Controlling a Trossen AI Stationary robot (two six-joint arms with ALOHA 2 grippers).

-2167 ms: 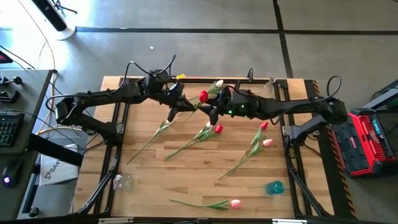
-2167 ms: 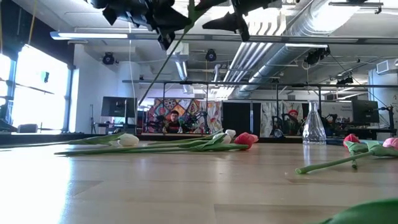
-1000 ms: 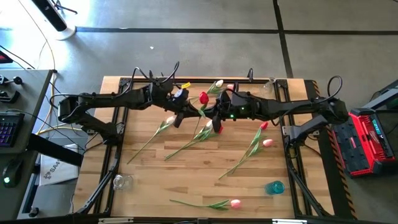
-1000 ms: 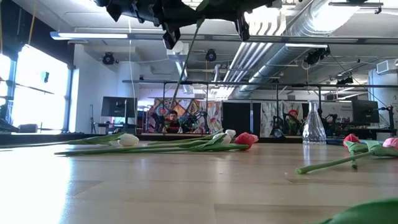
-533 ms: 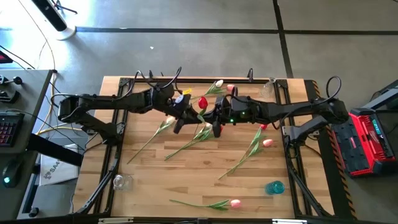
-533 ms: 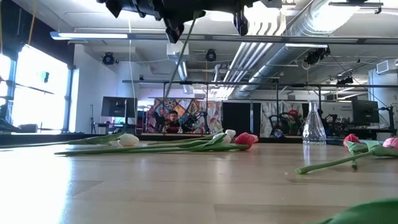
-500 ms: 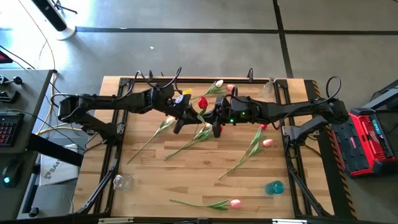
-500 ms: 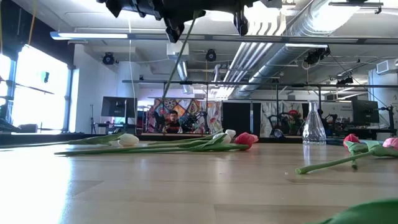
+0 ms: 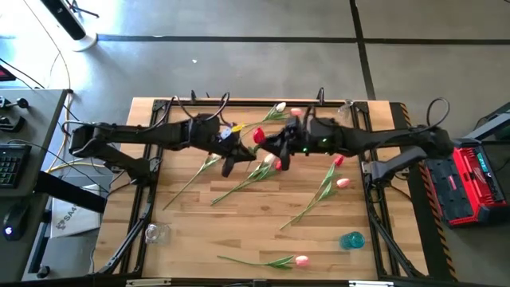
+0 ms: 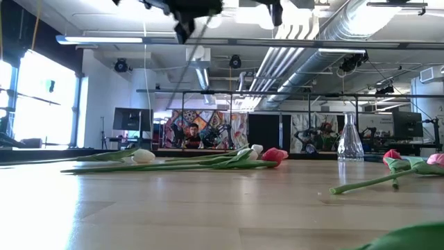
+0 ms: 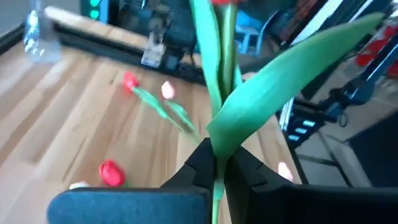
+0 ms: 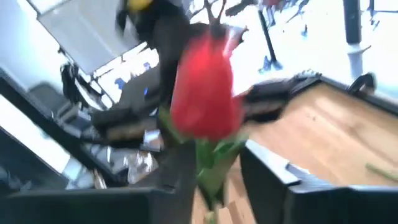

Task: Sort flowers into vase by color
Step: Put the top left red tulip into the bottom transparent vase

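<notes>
A red tulip (image 9: 258, 136) is up in the air over the table's middle, between my two grippers. My left gripper (image 9: 230, 162) is shut on its green stem; in the left wrist view (image 11: 217, 163) the stem and a broad leaf (image 11: 280, 81) rise from the fingers toward the red head. My right gripper (image 9: 280, 150) is open, its fingers standing on either side of the stem just below the red head (image 12: 206, 93). Whether they touch it, I cannot tell. In the low view the stem (image 10: 193, 59) hangs blurred below the grippers. My left gripper pinches the red tulip's stem (image 11: 216, 180) between its two fingers, below the point where the leaf branches off. The fingers lie across the stem. The tulip is lifted clear of the table, its head toward the right gripper and its lower stem hanging free.
Several tulips lie flat on the table: a white one (image 9: 216, 157), a white one (image 9: 268, 160), red (image 9: 339, 160) and pink (image 9: 343, 182) ones to the right, a pink one (image 9: 301, 260) near the front. A clear glass (image 9: 154, 233), a blue vase (image 9: 351, 239) and a clear vase (image 10: 350, 142) stand at the edges.
My left gripper has moved toward the table's near edge, in under the red tulip. My right gripper has risen a little and moved slightly toward the near edge. The tulip's head has shifted slightly nearer, and its hanging stem has swung.
</notes>
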